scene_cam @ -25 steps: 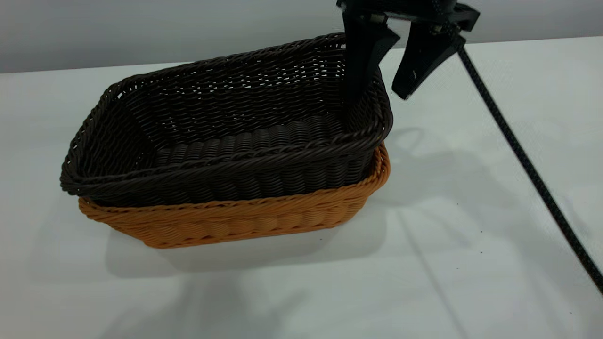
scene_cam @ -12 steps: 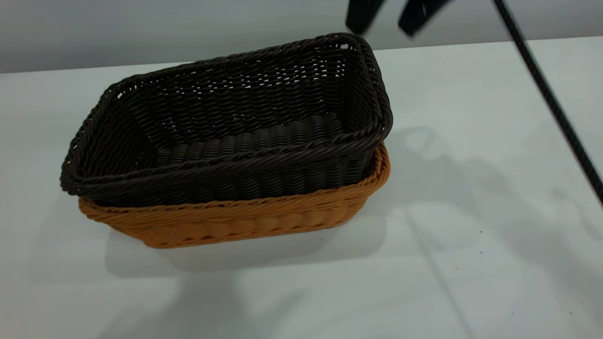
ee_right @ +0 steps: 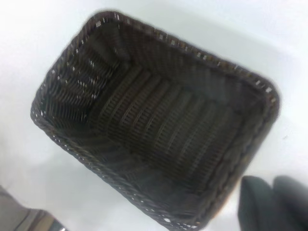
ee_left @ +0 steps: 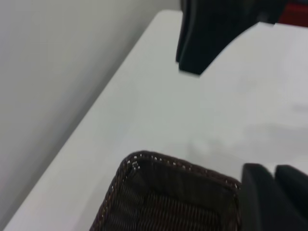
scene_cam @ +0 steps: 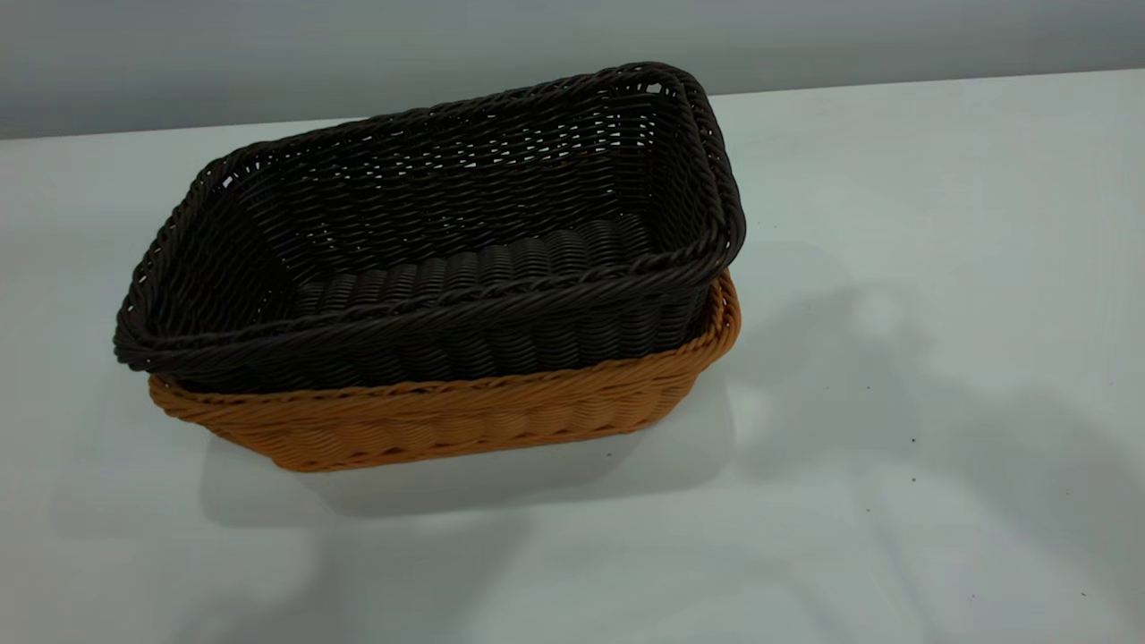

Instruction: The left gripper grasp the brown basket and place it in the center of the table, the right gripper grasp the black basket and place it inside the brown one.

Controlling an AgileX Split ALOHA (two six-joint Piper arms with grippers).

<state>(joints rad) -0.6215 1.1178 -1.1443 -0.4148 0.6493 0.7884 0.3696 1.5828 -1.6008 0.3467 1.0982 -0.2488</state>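
The black basket point(scene_cam: 465, 331) sits nested inside the brown basket point(scene_cam: 447, 420) on the white table point(scene_cam: 912, 224); only the brown one's lower wall and rim show beneath it. Neither gripper appears in the exterior view. In the right wrist view the black basket point(ee_right: 159, 125) lies below, and my right gripper point(ee_right: 273, 202) hangs above the table just off one of its short ends, fingers close together with nothing between them. In the left wrist view my left gripper point(ee_left: 274, 192) is beside a corner of the black basket point(ee_left: 168, 197), fingers also together and holding nothing.
A dark part of the other arm point(ee_left: 211, 33) hangs over the table in the left wrist view. A grey wall point(scene_cam: 358, 45) runs behind the table's far edge. Bare tabletop lies to the right of and in front of the baskets.
The right gripper, which stood open over the black basket's right end wall, has risen and left the exterior view with its cable. The baskets have not moved.
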